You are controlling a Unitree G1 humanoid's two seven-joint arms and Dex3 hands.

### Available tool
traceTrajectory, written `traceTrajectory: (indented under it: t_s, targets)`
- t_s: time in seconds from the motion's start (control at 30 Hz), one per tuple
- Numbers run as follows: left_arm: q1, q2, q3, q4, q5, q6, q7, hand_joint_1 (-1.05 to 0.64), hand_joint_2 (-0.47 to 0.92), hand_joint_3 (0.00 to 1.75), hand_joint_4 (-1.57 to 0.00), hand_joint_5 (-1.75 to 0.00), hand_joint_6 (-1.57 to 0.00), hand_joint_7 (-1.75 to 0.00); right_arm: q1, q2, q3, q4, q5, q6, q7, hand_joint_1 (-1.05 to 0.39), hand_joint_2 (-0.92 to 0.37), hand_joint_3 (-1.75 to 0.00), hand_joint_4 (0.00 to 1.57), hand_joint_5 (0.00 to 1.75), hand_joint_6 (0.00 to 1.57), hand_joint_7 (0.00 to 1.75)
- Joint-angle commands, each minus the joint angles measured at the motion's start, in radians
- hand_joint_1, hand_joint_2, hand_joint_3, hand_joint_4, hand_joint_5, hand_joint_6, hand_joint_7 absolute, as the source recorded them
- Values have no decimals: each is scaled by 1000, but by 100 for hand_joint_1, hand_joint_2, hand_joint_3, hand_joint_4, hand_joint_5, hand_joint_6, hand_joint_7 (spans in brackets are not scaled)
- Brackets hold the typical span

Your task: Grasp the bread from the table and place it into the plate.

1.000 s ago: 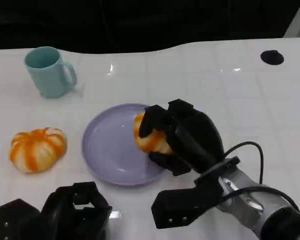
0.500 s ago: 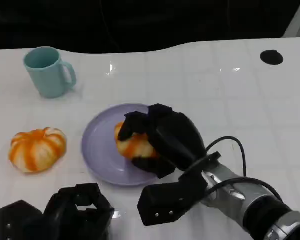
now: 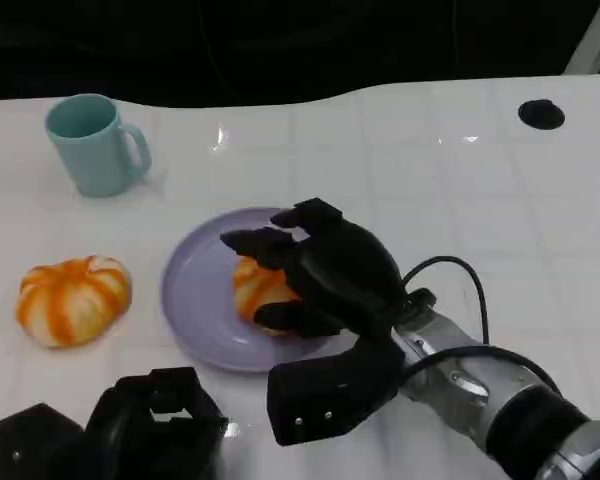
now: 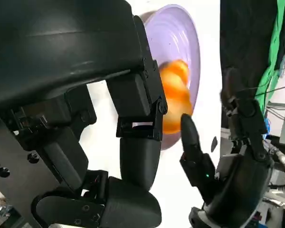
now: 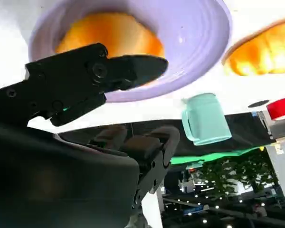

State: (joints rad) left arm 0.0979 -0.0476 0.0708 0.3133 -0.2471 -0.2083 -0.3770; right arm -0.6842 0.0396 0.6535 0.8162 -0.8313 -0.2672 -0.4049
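The orange-brown bread (image 3: 258, 290) lies on the lilac plate (image 3: 195, 300) at mid-table. My right hand (image 3: 330, 275) hovers over the plate's right half, its fingers spread apart around the bread with gaps on both sides. In the right wrist view the bread (image 5: 109, 33) rests in the plate (image 5: 199, 42), and a finger of that hand (image 5: 85, 85) stretches across in front of it. My left hand (image 3: 130, 430) sits at the near table edge, fingers curled in and holding nothing. The left wrist view shows its bent fingers (image 4: 133, 142) before the plate (image 4: 180, 28) and bread (image 4: 175, 99).
An orange-and-white bread (image 3: 73, 298) sits left of the plate. A teal mug (image 3: 92, 143) stands at the back left. A small black disc (image 3: 540, 113) marks the far right of the white table. A black cable (image 3: 460, 275) loops off my right wrist.
My right hand carried the bread leftward over the plate. Its fingers have spread off the bread, which now lies in the plate. The left hand stayed put.
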Motion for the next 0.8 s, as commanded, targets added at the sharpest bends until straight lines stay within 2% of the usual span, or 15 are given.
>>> traceTrajectory:
  t_s: [0.03, 0.23, 0.47, 0.6, 0.73, 0.77, 0.8]
  targets:
    - [3, 14, 1, 0, 4, -7, 2, -105, 39, 103, -157, -120, -144, -87, 30, -28, 0, -59, 3, 22, 39, -72, -92, -35, 0, 42, 32, 1]
    - [1, 9, 0, 3, 9, -12, 8, -105, 40, 103, -157, -120, -144, -87, 76, -65, -20, -155, 25, -1, 59, -74, -92, -37, 2, 44, 33, 1]
    - [-6, 9, 0, 9, 9, -13, 7, -105, 39, 104, -157, -120, -144, -87, 180, -139, -78, -278, 99, -99, 66, -69, -92, -33, 14, 53, 39, 4]
    - [-6, 8, -1, 10, 8, -16, 5, -105, 39, 104, -157, -120, -143, -87, 235, -157, -117, -321, 156, -139, 97, -65, -92, -30, 21, 56, 44, 6]
    - [-5, 8, -3, 7, 9, -12, 8, -105, 39, 104, -157, -120, -143, -87, 323, -151, -188, -352, 297, -216, 125, -55, -92, -18, 46, 70, 63, 14]
    - [-6, 8, -3, 9, 10, -14, 7, -105, 39, 104, -157, -120, -144, -87, 337, -146, -202, -352, 329, -236, 136, -50, -92, -17, 54, 85, 71, 16]
    - [-7, 9, -4, 10, 11, -15, 6, -105, 39, 104, -157, -119, -144, -87, 350, -143, -216, -350, 361, -258, 147, -47, -92, -16, 58, 92, 74, 17]
